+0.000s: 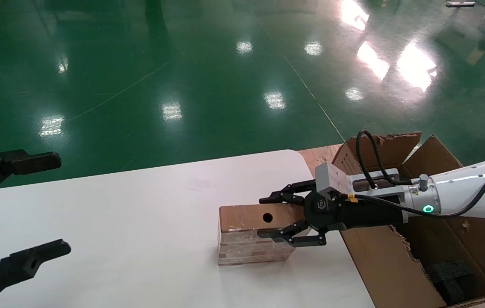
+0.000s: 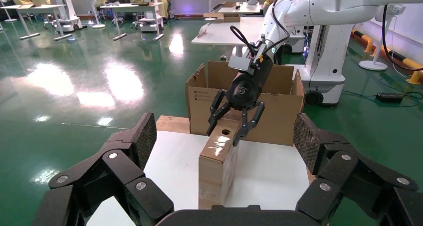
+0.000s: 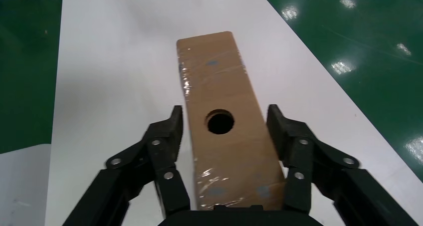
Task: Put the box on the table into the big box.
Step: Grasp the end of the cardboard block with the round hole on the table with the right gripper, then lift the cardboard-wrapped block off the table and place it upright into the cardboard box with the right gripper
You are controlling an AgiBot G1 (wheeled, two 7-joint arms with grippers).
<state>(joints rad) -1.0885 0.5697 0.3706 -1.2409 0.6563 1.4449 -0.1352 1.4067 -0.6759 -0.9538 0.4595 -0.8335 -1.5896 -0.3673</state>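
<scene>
The box (image 1: pixel 242 239) lies on the white table (image 1: pixel 140 214) near its right end, glossy with tape, the round black hole facing up. My right gripper (image 1: pixel 266 217) is open and straddles the box's near end, one finger along each long side with a thin gap on both. The right wrist view shows the box (image 3: pixel 219 86) running away between the fingers (image 3: pixel 167 146). The big box (image 1: pixel 396 273) stands open just right of the table, behind my right arm. My left gripper (image 1: pixel 60 204) hangs open and empty over the table's left end.
Black foam blocks (image 1: pixel 452 278) lie in the big box's bottom. A brown board (image 1: pixel 319 156) pokes out between table and carton. Green glossy floor surrounds the table. In the left wrist view, the carton (image 2: pixel 279 111) stands behind the box (image 2: pixel 219 161), with another robot and tables beyond.
</scene>
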